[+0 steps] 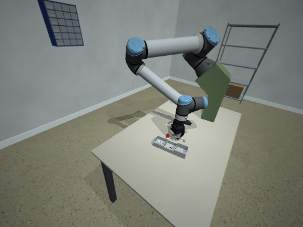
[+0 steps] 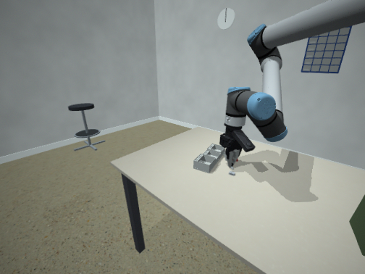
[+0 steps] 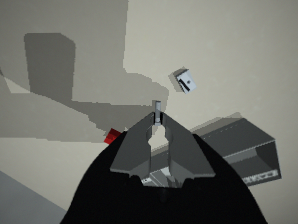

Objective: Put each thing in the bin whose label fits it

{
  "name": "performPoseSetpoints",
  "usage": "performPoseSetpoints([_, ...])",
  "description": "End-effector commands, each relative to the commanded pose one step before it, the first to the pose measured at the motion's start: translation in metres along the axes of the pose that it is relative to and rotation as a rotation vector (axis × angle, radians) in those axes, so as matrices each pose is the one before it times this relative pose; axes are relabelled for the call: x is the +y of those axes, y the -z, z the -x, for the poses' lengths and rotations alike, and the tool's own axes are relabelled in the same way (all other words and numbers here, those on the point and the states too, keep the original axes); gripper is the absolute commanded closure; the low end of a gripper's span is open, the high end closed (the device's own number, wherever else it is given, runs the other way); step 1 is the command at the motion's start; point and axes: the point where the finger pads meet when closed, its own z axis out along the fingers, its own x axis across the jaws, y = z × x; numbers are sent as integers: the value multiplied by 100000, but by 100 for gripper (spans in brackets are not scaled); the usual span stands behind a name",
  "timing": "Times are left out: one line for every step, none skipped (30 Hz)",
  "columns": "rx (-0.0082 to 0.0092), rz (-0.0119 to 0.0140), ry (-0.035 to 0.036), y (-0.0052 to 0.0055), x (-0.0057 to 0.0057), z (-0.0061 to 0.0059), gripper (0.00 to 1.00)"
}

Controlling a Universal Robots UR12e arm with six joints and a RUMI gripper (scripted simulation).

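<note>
My gripper (image 3: 157, 113) (image 1: 177, 138) (image 2: 232, 164) is low over the table, just beside the grey three-compartment bin (image 1: 181, 152) (image 2: 203, 164) (image 3: 250, 145). Its fingers are shut on a small thin grey bolt (image 3: 158, 107) that sticks out past the fingertips. A small red block (image 1: 167, 136) (image 3: 113, 135) lies on the table to the left of the fingers. A small white-grey part (image 3: 185, 81) (image 1: 184, 140) lies on the table a little beyond the gripper. The bin stands upright; its labels are too small to read.
A large green block (image 1: 214, 90) (image 2: 358, 225) stands at the table's far side by the arm's base. A metal shelf (image 1: 249, 60) is in the room's corner and a stool (image 2: 84, 125) stands on the floor.
</note>
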Motion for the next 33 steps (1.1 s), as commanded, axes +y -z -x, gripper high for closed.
performPoseSetpoints([37, 60, 17, 53, 18, -17, 100])
performPoseSetpoints([0, 0, 0, 0, 0, 0, 100])
performPoseSetpoints([0, 0, 0, 0, 0, 0, 100])
performPoseSetpoints([0, 0, 0, 0, 0, 0, 100])
performPoseSetpoints([0, 0, 0, 0, 0, 0, 100])
performPoseSetpoints([0, 0, 0, 0, 0, 0, 100])
performPoseSetpoints([0, 0, 0, 0, 0, 0, 100])
performPoseSetpoints([0, 0, 0, 0, 0, 0, 100])
performPoseSetpoints([0, 0, 0, 0, 0, 0, 100])
performPoseSetpoints([0, 0, 0, 0, 0, 0, 100])
performPoseSetpoints([0, 0, 0, 0, 0, 0, 100])
performPoseSetpoints([0, 0, 0, 0, 0, 0, 100])
performPoseSetpoints([0, 0, 0, 0, 0, 0, 100])
performPoseSetpoints([0, 0, 0, 0, 0, 0, 100])
performPoseSetpoints([0, 0, 0, 0, 0, 0, 100])
performPoseSetpoints([0, 0, 0, 0, 0, 0, 100])
performPoseSetpoints([0, 0, 0, 0, 0, 0, 100])
performPoseSetpoints([0, 0, 0, 0, 0, 0, 100])
performPoseSetpoints([0, 0, 0, 0, 0, 0, 100])
performPoseSetpoints([0, 0, 0, 0, 0, 0, 100])
performPoseSetpoints([0, 0, 0, 0, 0, 0, 100])
performPoseSetpoints([0, 0, 0, 0, 0, 0, 100])
performPoseSetpoints([0, 0, 0, 0, 0, 0, 100])
performPoseSetpoints([0, 0, 0, 0, 0, 0, 100])
performPoseSetpoints([0, 0, 0, 0, 0, 0, 100])
performPoseSetpoints([0, 0, 0, 0, 0, 0, 100])
performPoseSetpoints([0, 0, 0, 0, 0, 0, 100])
performPoseSetpoints([0, 0, 0, 0, 0, 0, 100])
performPoseSetpoints([0, 0, 0, 0, 0, 0, 100])
performPoseSetpoints([1, 8, 2, 321, -6, 5, 100])
performPoseSetpoints([0, -4, -2, 339, 4, -2, 100])
performPoseSetpoints([0, 0, 0, 333, 0, 0, 100])
performPoseSetpoints([0, 0, 0, 333, 0, 0, 100])
